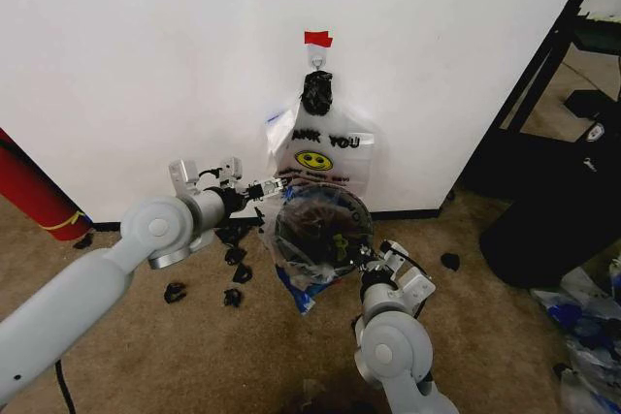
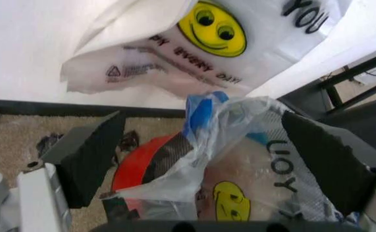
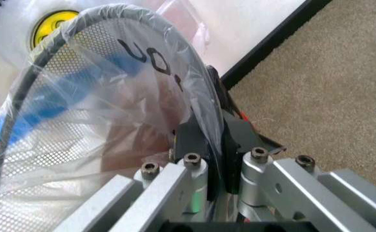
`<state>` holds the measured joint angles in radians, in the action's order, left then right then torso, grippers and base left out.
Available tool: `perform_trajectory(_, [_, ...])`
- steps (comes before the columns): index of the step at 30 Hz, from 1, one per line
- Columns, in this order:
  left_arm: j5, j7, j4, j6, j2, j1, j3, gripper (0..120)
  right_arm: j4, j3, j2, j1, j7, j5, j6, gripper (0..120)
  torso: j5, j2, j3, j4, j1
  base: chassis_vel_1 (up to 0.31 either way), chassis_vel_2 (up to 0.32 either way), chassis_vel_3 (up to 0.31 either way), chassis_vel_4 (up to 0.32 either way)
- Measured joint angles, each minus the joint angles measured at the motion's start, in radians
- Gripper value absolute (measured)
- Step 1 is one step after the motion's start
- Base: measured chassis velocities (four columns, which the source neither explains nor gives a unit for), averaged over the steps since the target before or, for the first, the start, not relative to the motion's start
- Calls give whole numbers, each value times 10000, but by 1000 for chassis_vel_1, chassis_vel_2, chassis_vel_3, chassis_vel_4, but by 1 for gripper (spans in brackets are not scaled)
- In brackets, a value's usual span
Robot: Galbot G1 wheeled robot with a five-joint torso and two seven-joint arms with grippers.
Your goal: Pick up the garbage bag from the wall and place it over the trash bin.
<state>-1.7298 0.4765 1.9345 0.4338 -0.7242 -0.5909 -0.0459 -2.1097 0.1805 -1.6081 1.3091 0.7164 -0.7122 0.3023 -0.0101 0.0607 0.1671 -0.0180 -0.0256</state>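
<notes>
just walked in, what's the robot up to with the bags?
It's lining the trash bin by the wall. A garbage bag is already draped over the bin's mesh rim. The right gripper is clamped on the rim and bag. The left gripper is open around a bunched bit of that bag at the bin's far side. More identical bags hang on the hook above.

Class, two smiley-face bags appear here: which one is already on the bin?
The lower garbage bag, draped over the trash bin and gripped at the rim by the right tool; the other bag hangs on the wall hook.
</notes>
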Motion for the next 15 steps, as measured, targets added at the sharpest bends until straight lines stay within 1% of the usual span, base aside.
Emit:
perform_trajectory(3, [47,-113,-63,-13,-27,-16,-41,95,2,1,0,-8,3,-7,9,0,0,0,0,0,0,0,0,0,0])
perform_trajectory(4, [73,-159,-87,-22,-45,-20,-62,94,5,1,0,-11,3,-10,13,0,0,0,0,0,0,0,0,0,0])
perform_trajectory(6, [188,-315,-186,-78,-156,2,-173,86,19,4,0,-13,4,-14,25,0,0,0,0,-1,0,0,0,0,0])
perform_trajectory(8, [222,-335,-217,-82,-181,27,-207,86,19,6,0,-12,5,-15,26,0,0,0,0,-1,0,0,0,0,0])
perform_trajectory(9, [285,-352,-282,-86,-225,72,-263,81,19,10,0,-9,6,-18,26,0,1,0,0,-1,0,0,0,0,0])
perform_trajectory(10, [308,-353,-308,-87,-242,87,-283,79,18,11,0,-8,7,-20,26,0,1,0,0,-1,0,0,0,0,0])
perform_trajectory(12, [542,-404,-447,-129,-326,128,-390,68,-7,29,0,-5,19,-36,29,0,0,0,0,-2,0,0,0,0,0])
perform_trajectory(14, [708,-448,-517,-159,-356,120,-441,59,-25,47,0,-12,27,-51,29,0,0,1,0,-1,0,0,0,0,0])
perform_trajectory(15, [708,-448,-517,-159,-356,120,-441,59,-25,47,0,-12,27,-51,29,0,0,1,0,-1,0,0,0,0,0])
